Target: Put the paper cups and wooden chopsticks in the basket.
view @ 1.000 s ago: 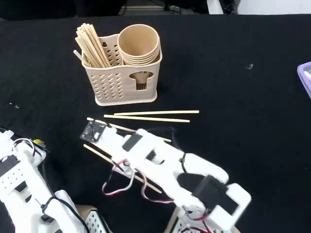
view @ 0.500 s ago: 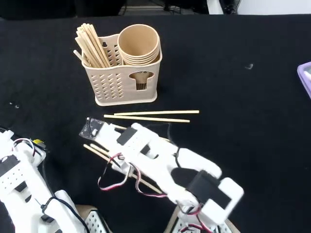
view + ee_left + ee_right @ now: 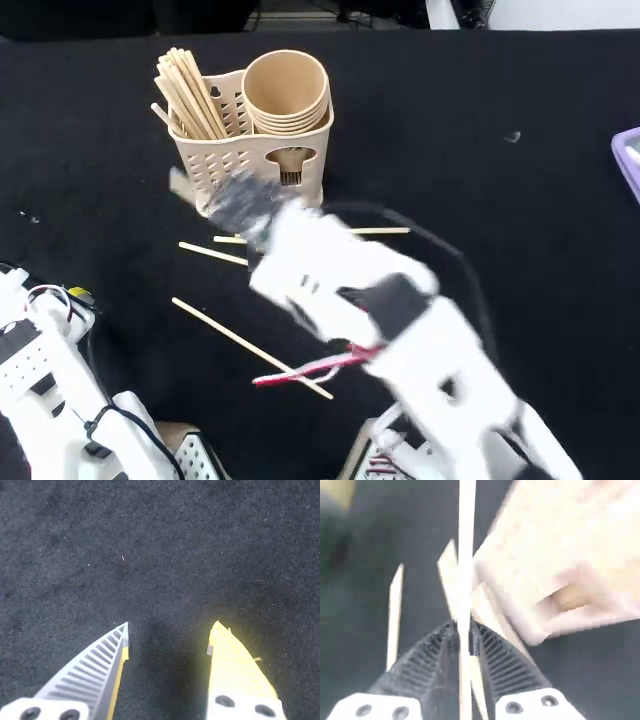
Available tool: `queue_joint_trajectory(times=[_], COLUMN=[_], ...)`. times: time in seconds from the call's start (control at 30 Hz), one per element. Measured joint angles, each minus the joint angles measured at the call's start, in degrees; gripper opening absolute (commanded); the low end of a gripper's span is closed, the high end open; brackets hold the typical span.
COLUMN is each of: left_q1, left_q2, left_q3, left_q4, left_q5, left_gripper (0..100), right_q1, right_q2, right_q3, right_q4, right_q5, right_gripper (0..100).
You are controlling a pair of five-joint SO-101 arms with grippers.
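Near left, the left claw [image 3: 170, 630] hangs over the black table [image 3: 520, 250], jaws wide apart, nothing between them. A long chopstick [image 3: 250, 348] lies slantwise on the near table. A partly hidden chopstick [image 3: 212, 253] lies a little farther off, to the left. We note the right claw [image 3: 462, 627] pinched tight on a held chopstick [image 3: 466, 540], blurred, just in front of the basket [image 3: 250, 170]. A chopstick end [image 3: 390, 230] shows right of that arm. Far left, the basket holds stacked cups [image 3: 287, 90] in its right compartment and a chopstick bundle [image 3: 188, 95] in its left.
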Motion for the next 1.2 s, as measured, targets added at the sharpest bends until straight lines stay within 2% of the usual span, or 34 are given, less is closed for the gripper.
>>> queue_joint_trajectory(times=[0.07, 0.27, 0.37, 0.47, 0.6, 0.77, 1.03, 1.1, 1.2], left_q1=[0.0, 0.0, 0.0, 0.0, 0.0, 0.0, 0.0, -0.1, 0.0], left_q2=[0.0, 0.0, 0.0, 0.0, 0.0, 0.0, 0.0, 0.0, 0.0], left_q3=[0.0, 0.0, 0.0, 0.0, 0.0, 0.0, 0.0, 0.0, 0.0], left_q4=[0.0, 0.0, 0.0, 0.0, 0.0, 0.0, 0.0, 0.0, 0.0], left_q5=[0.0, 0.0, 0.0, 0.0, 0.0, 0.0, 0.0, 0.0, 0.0], left_gripper=[26, 26, 26, 26, 26, 26, 26, 26, 26], right_q1=[0.4, 1.1, 1.2, 1.2, 2.5, 5.5, 4.8, 4.1, 3.9], right_q2=[-1.9, 0.4, 5.6, 12.0, 21.4, 31.6, 31.5, 31.5, 31.5], right_q3=[-2.9, -7.9, -11.2, -15.9, -22.2, -24.9, -12.1, -8.6, -5.5], right_q4=[-6.4, -33.1, -45.8, -53.3, -57.8, -58.6, -58.7, -58.7, -57.9], right_q5=[-1.3, -12.4, -14.0, -14.3, -14.2, -14.7, -14.7, -14.7, -14.7], right_gripper=[1.1, 1.1, 1.1, 1.1, 1.1, 1.1, 1.4, 4.1, 16.0])
